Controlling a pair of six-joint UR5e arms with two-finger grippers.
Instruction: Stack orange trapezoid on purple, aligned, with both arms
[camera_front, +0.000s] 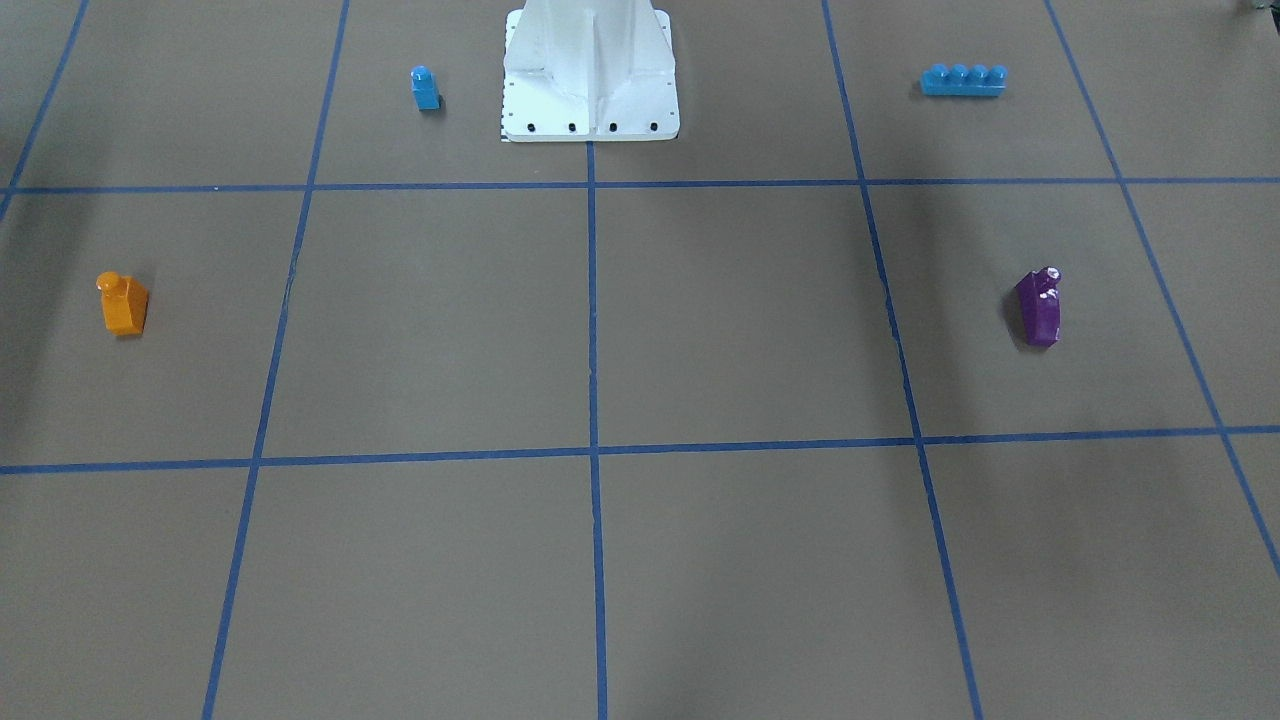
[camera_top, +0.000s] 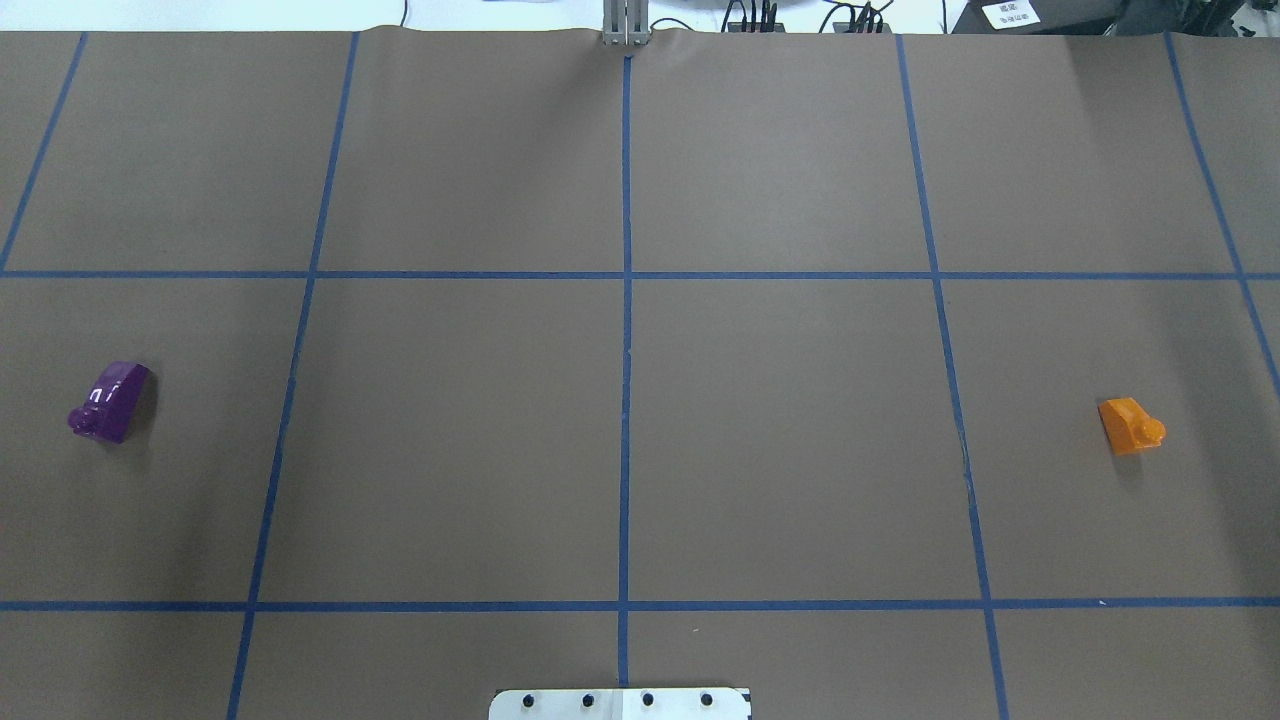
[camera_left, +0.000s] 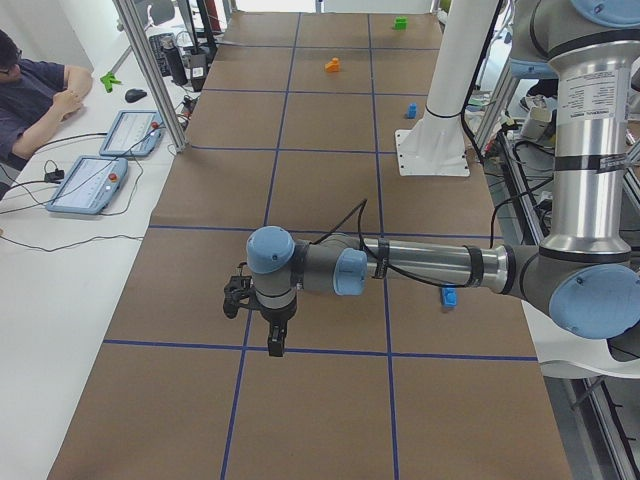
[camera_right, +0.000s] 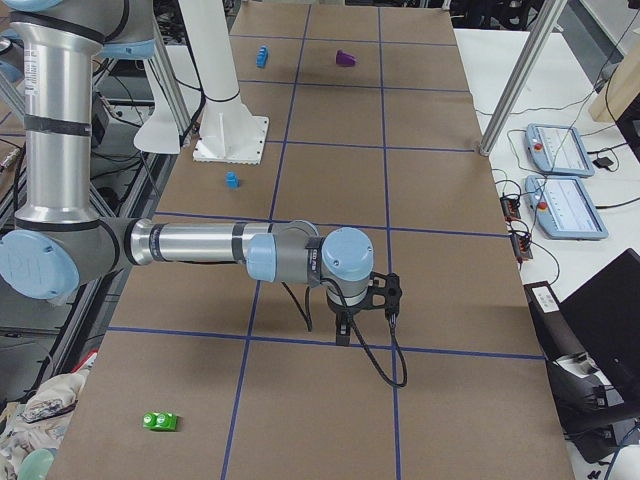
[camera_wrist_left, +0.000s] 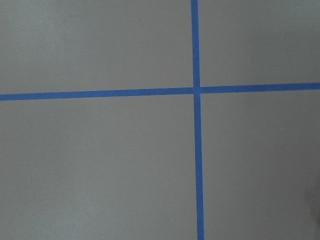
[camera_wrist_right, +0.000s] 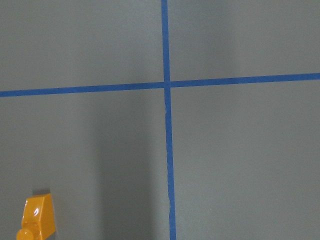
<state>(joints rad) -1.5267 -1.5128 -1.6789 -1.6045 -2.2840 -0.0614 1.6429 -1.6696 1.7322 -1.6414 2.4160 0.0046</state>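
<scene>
The orange trapezoid (camera_front: 124, 305), a small glossy plastic block with one sloped side and a single round stud, stands on the brown paper-covered table (camera_top: 780, 440) at the middle left of the front-facing view, and it also peeks in at the lower left corner of the right wrist view. The purple block (camera_front: 1040, 308), a glossy plastic piece of the same sloped shape, sits at the middle right of that view, well apart from the orange one, with two squares of the blue tape grid (camera_front: 592, 300) between them. At top centre stands the white metal pedestal (camera_front: 590, 70), with a small blue single-stud block (camera_front: 425, 88) just beside it on its left and a long blue four-stud brick (camera_front: 963, 80) off to the upper right. The grey jointed left arm (camera_left: 430, 265) reaches low across the middle of the exterior left view, its black left gripper (camera_left: 275, 345) pointing down over a tape line. The right arm (camera_right: 200, 245) lies likewise in the exterior right view, its right gripper (camera_right: 343, 335) pointing down. For both pairs of fingers I cannot tell whether they are apart or together (they show in the side views only)
</scene>
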